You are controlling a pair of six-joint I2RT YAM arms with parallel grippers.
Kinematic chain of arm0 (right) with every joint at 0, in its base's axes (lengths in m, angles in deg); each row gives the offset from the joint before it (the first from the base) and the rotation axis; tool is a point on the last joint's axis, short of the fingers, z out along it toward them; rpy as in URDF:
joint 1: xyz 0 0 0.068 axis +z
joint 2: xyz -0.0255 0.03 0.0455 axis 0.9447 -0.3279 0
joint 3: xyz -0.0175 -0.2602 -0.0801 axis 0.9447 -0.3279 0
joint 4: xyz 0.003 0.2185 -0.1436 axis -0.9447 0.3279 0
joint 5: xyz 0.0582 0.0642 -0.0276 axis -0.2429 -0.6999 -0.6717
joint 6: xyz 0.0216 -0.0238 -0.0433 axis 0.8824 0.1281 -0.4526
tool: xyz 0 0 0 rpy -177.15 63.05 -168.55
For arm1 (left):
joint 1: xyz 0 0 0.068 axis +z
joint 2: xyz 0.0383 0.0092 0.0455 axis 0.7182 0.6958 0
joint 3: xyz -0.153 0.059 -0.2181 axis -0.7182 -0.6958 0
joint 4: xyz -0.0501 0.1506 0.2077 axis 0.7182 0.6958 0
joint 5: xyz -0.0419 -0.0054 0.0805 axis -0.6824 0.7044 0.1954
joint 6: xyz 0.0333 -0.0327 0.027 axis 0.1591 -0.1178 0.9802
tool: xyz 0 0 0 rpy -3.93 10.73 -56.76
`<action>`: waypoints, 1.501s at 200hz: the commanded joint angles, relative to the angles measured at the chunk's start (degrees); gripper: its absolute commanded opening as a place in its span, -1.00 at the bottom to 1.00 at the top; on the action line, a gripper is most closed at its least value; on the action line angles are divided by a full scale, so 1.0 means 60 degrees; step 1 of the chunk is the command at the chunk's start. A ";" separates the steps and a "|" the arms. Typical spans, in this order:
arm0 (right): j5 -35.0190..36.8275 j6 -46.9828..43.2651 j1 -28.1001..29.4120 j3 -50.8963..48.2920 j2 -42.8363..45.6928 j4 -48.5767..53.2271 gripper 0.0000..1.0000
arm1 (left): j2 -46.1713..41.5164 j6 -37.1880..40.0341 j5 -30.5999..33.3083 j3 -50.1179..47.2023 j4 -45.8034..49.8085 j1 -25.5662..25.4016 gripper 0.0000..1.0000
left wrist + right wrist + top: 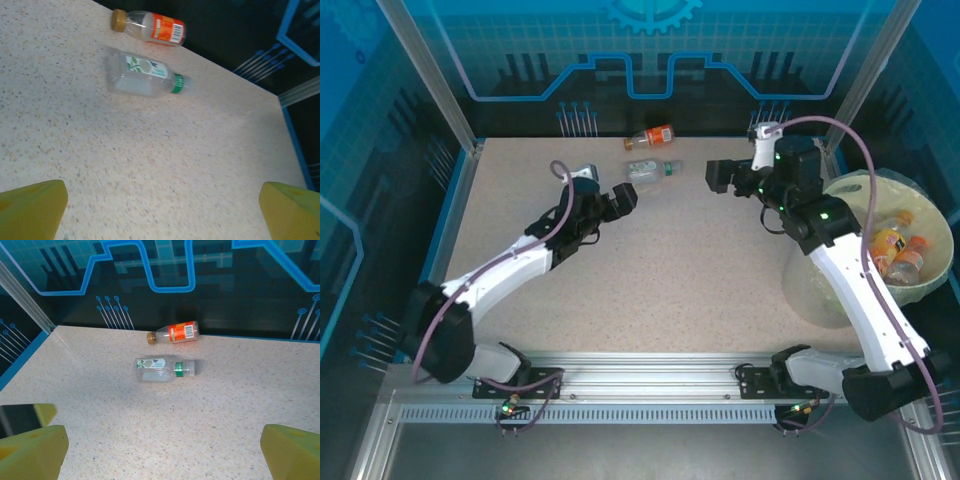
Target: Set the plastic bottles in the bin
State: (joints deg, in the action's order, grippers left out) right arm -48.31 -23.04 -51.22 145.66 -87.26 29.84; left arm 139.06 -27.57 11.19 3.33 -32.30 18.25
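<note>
Two plastic bottles lie on their sides near the far edge of the speckled table (pixel 650 290), close together but not touching. The orange-labelled bottle (pixel 650 137) is closer to the back wall, with its brown cap to the left. The clear bottle (pixel 653 171) lies just in front of it, with a green band and its cap to the right. The left gripper (pixel 623 199) reaches toward the clear bottle from the near left and sits close to it without touching it. Its jaws are spread wide with nothing between them. In the left wrist view its yellow fingers (pixel 31 209) frame bare table, with the clear bottle (pixel 145 76) and the orange-labelled bottle (pixel 150 27) lying ahead. The right gripper (pixel 720 177) hovers to the right of the clear bottle, apart from it. Its jaws are also spread wide and empty. In the right wrist view its yellow fingers (pixel 292 452) stand at the bottom corners, and both bottles lie ahead, the clear bottle (pixel 162 369) closer than the orange-labelled bottle (pixel 175 333). The bin (pixel 920 285) stands at the right side of the table beside the right arm, with several bottles (pixel 898 250) inside it.
</note>
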 commanded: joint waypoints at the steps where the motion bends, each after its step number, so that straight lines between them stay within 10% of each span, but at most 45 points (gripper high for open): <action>1: 0.0037 0.0403 0.0329 0.0004 -0.0596 -0.0898 1.00 | 0.1161 0.0741 -0.0212 0.1076 -0.0134 0.0294 0.98; 120: 0.0637 0.1117 0.0499 -0.0028 -0.2326 -0.1717 1.00 | 0.7413 0.2646 -0.2747 0.6672 -0.0606 0.1558 0.98; 214: 0.1129 0.0647 0.0510 -0.0270 -0.1501 -0.1218 1.00 | 1.0961 0.4886 -0.4486 1.2230 0.3365 0.1834 0.97; 300: 0.1621 0.0418 0.0475 -0.0646 -0.0676 -0.1103 1.00 | 1.0962 0.7418 -0.2011 1.2568 0.5242 0.1061 0.90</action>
State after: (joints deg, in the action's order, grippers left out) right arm -40.33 -19.48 -48.73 142.82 -93.25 23.05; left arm 204.39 9.94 -8.00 76.88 -8.32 26.64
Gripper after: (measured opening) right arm 0.999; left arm 0.968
